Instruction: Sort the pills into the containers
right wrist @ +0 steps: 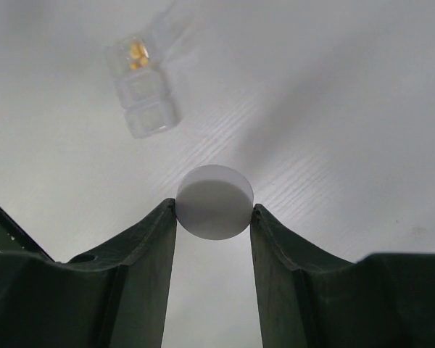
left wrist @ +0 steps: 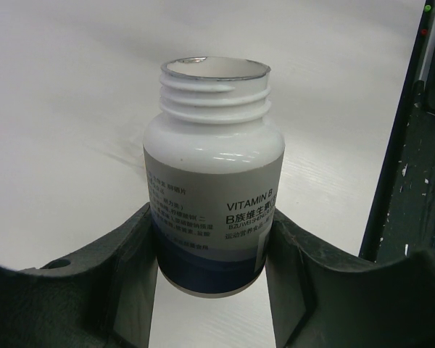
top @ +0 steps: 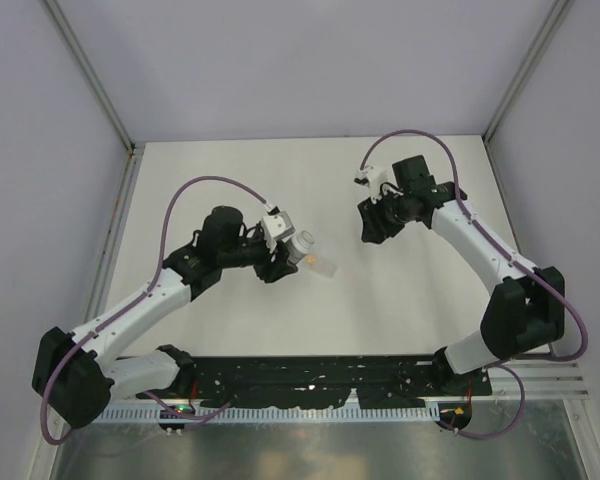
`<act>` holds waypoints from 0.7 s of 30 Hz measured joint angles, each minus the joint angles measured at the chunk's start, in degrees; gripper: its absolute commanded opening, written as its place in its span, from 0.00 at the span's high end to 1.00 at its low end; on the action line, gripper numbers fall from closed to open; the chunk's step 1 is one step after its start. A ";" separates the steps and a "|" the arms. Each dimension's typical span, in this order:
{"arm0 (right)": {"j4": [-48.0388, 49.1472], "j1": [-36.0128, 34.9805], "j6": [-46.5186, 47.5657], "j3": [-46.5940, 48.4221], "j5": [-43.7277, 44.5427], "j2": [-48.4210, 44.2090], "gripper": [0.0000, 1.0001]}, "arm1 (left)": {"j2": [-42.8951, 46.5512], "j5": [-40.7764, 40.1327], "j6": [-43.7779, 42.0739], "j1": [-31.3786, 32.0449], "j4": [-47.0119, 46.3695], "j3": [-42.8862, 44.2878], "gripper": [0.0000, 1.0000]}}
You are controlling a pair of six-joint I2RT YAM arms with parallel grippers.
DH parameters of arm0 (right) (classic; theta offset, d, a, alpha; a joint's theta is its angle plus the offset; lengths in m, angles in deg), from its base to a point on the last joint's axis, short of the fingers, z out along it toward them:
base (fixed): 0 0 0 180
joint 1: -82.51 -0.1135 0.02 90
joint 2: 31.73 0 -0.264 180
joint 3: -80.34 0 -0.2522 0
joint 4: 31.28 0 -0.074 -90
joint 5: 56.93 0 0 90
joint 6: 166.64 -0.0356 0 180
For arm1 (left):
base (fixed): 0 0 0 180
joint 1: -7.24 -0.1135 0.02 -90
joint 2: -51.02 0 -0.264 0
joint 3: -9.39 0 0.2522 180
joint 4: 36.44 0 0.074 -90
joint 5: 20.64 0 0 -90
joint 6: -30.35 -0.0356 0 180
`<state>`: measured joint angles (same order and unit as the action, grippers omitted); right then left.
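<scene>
Left gripper [left wrist: 212, 225] clamped on the bottle [left wrist: 214, 181], cap off, mouth open, likely for loading. Right gripper [right wrist: 214, 212] closed on the white cap [right wrist: 215, 197], holding it aside at bottle's 3 o'clock. Packet [right wrist: 141, 90] with orange pills [right wrist: 138, 51] lies on table [top: 410, 290], bottle's 5 o'clock.

Lighting is bright, diffuse and comes from overhead. The white surface [top: 400, 300] looks light grey in both wrist views. Shadows are soft and grey, and a broad one lies beyond the white cap [right wrist: 214, 201]. Small glare spots mark the bottle [left wrist: 214, 188] at its shoulder. The packet [right wrist: 141, 94] is slightly blurred. The overhead view is sharp.
</scene>
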<state>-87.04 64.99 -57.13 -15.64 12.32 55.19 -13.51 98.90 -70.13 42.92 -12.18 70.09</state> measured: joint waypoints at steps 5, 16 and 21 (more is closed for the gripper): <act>-0.57 -1.27 1.31 3.19 -7.78 -4.61 0.76 | -1.16 1.62 -0.09 -1.64 2.12 2.16 1.00; -0.59 -5.09 3.76 6.08 -21.62 -9.90 0.76 | -3.61 8.57 -0.81 -2.82 7.32 8.48 1.00; -0.74 -8.26 4.83 7.45 -24.72 -9.92 0.76 | -5.07 10.29 -1.66 -2.80 9.77 9.38 1.00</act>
<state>-87.78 56.73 -52.30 -8.19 -12.40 45.26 -18.58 109.20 -71.79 40.12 -2.41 79.46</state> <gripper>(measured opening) 0.473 0.558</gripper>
